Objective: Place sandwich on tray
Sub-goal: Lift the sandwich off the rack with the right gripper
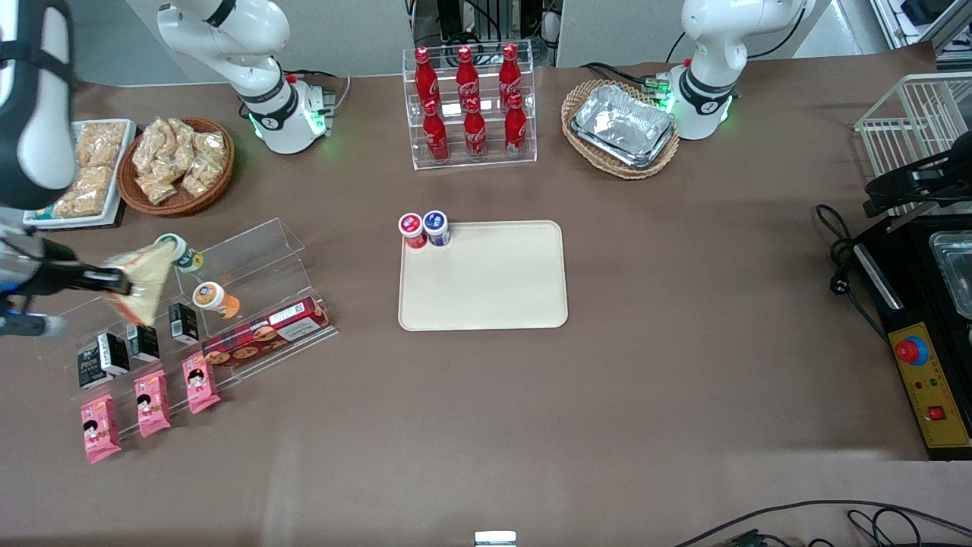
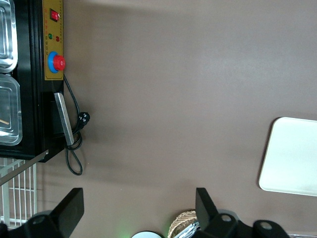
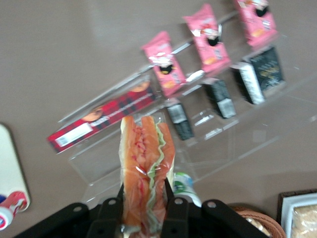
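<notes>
My right gripper is shut on the sandwich, a wrapped tan wedge, and holds it in the air above the clear acrylic shelf at the working arm's end of the table. In the right wrist view the sandwich stands between the two black fingers, its red, green and white filling showing. The cream-beige tray lies flat at the table's middle, well off toward the parked arm from the sandwich. A corner of the tray shows in the left wrist view.
Two small jars, red-lidded and blue-lidded, stand at the tray's corner farthest from the camera. The shelf holds two cups, black boxes, a cookie box and pink packets. A snack basket and cola rack stand farther back.
</notes>
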Robot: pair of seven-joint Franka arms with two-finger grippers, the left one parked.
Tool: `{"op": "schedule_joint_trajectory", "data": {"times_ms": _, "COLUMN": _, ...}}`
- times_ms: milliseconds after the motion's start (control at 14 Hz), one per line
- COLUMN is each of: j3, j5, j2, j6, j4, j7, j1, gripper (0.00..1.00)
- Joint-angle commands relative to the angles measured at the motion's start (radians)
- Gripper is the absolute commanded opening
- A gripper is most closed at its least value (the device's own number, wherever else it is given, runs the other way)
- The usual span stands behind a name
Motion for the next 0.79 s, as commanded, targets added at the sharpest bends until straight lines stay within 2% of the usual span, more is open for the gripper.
{"op": "schedule_joint_trajectory", "data": {"times_ms": 0, "j3": 0.179, "j5": 0.006, "j2": 0.030, "j6": -0.032, "j4": 0.045, "j7": -0.013, "j1": -0.005, "gripper": 0.26}}
{"op": "schedule_joint_trajectory", "data": {"times_ms": 429, "j3": 0.462, "j5": 0.001, "j2": 0.065, "j6": 0.022, "j4": 0.047, "j7": -0.015, "j1": 0.028, "gripper": 0.26}}
{"op": "schedule_joint_trajectory", "data": {"times_ms": 714, "j3": 0.479, "j5": -0.057, "j2": 0.119, "j6": 0.094, "j4": 0.047, "j7": -0.022, "j1": 0.197, "gripper": 0.27}}
